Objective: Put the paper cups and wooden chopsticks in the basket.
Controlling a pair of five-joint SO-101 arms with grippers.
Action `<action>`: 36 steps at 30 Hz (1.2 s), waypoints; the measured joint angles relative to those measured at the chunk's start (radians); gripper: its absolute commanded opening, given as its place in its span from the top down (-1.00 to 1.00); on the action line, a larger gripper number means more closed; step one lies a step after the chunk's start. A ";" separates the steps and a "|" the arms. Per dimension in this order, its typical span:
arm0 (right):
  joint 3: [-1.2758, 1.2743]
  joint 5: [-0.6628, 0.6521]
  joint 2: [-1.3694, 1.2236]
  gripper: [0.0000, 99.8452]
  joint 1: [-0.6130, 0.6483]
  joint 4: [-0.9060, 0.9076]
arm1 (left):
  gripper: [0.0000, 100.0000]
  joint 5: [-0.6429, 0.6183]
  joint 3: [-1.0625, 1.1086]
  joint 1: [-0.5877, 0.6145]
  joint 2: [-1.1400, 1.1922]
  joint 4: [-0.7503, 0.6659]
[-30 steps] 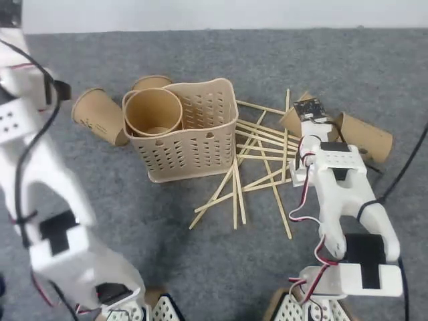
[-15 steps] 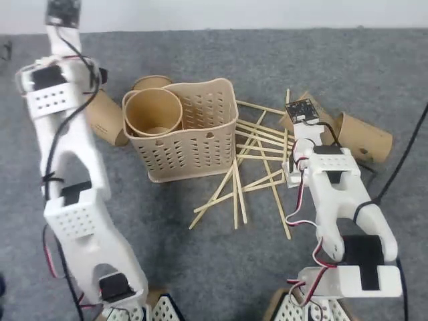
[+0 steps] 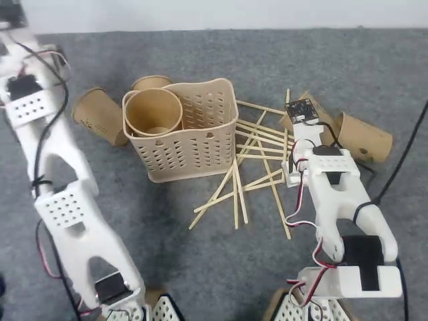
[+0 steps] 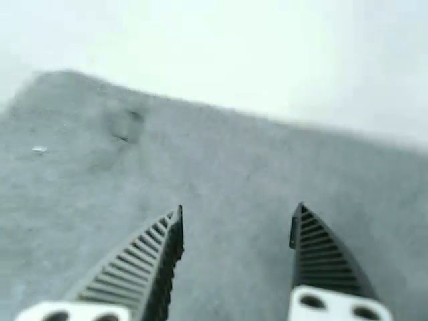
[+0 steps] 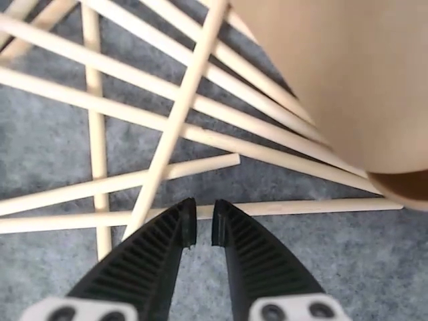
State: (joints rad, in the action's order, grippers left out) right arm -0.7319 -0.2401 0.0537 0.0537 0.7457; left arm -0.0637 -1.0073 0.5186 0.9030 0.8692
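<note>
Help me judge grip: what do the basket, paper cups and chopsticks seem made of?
Basket: likely moulded plastic, beige, fairly matte, with regular slotted holes in its walls. Paper cups: brown kraft-style paper, matte, with rolled rims. Chopsticks: pale bare wood by the look, matte and seemingly unvarnished; grain too fine to confirm.

Soft, even light falls from overhead in the high view. The grey carpet (image 3: 200,267) is evenly bright, with no glare on it. The basket (image 3: 194,144) leaves only a faint shadow along its base, and the chopsticks (image 3: 257,150) throw thin, pale shadows. The wall (image 3: 234,13) along the top of the frame is almost washed out. In the right wrist view a cup (image 5: 334,73) darkens the carpet beneath it. In the left wrist view the wall glows white, without detail.
</note>
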 measured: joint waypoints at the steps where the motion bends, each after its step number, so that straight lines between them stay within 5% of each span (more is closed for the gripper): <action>1: 0.000 0.000 0.000 0.88 0.000 0.000 | 0.51 -0.012 -0.028 -0.002 0.034 -0.017; 10: 0.000 0.000 0.000 0.88 0.000 0.000 | 0.51 0.044 -0.244 -0.071 0.382 -0.072; 22: 0.000 0.000 0.000 0.88 0.000 0.000 | 0.51 0.313 -0.410 -0.052 0.437 0.348; 31: 0.000 0.000 0.000 0.88 0.000 0.000 | 0.51 0.730 -0.416 -0.069 0.364 0.807; 36: 0.000 0.000 0.000 0.88 0.000 0.000 | 0.51 0.841 -0.374 0.021 0.305 0.855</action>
State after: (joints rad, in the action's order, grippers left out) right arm -0.7319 -0.2401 0.0537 0.0537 0.7457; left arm 0.7772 -1.3817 0.5401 1.2083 1.7238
